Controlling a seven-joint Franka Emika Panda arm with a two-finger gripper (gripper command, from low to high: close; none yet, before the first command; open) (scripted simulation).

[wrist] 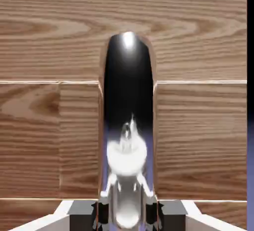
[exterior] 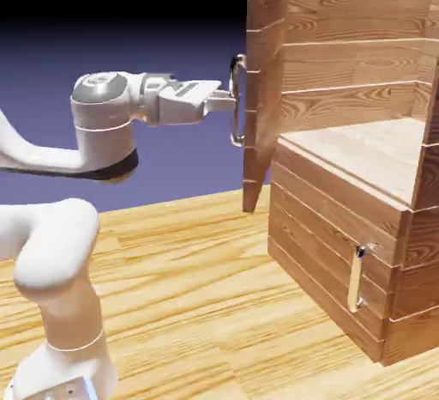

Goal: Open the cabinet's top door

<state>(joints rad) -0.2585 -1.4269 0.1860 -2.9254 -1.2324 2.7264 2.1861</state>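
Silver curved metal bar handle [exterior: 236, 102] sits clenched in the grey 2-finger jaws [exterior: 225, 100]; the brown wood-plank top door [exterior: 262, 72] stands partly open, left of the reddish-brown boxy wooden cabinet [exterior: 330, 218] in the exterior view. Step 1, opening, is still under way; next, swing the door further open.

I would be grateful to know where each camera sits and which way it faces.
Exterior view: stands beside the robot, looking across the table at the cabinet; the white arm and its pincer show.
Hand view: sits on the hand, looking along the pincer at the open door's planks; only its finger tips show, at the bottom edge.
Both share that door and its curved handle.
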